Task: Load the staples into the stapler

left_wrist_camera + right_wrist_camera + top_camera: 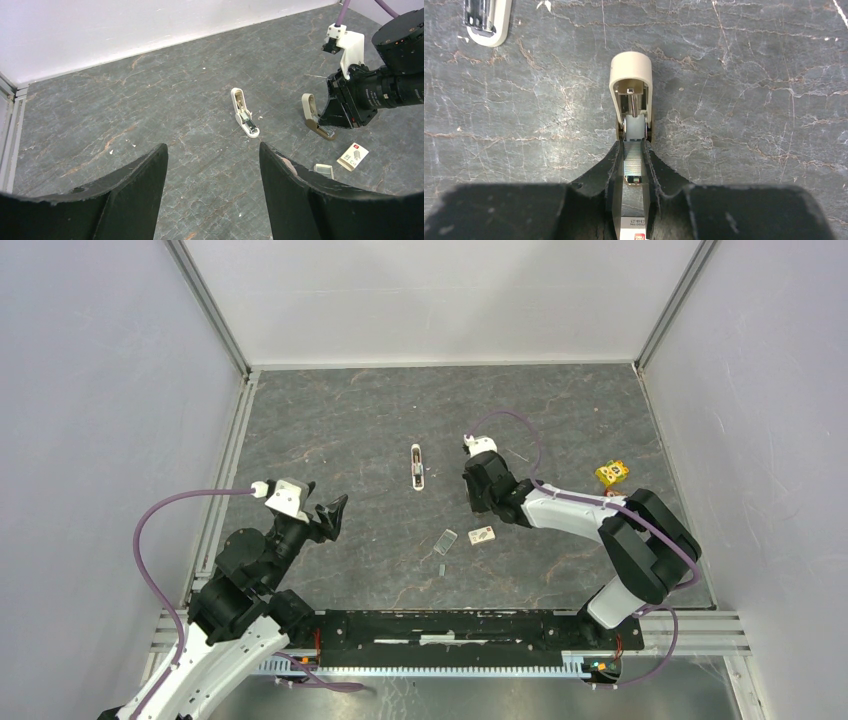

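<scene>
One staple strip lengthwise in clamped right claw (633, 151), stapler lid (630, 75) raised at far end, left claw (212, 148) apart

Matt stone-look table (350, 430), smooth plastic stapler (631, 75), probably metal magazine (633, 157)

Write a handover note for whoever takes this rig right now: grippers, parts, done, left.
Left gripper: open, empty, off to the left.
Right gripper: shut on a strip of staples at the channel of the small beige plastic stapler, whose cover is flipped up.
White plastic stapler: lies open mid-table, not held.
Small whitish staple box with a red mark and its clear plastic lid: apart, on the table by the right gripper.
Done: box unlidded, beige stapler open. A metal strip shows in its channel; seating unclear.
Left: confirm staples are in, close the cover.
</scene>
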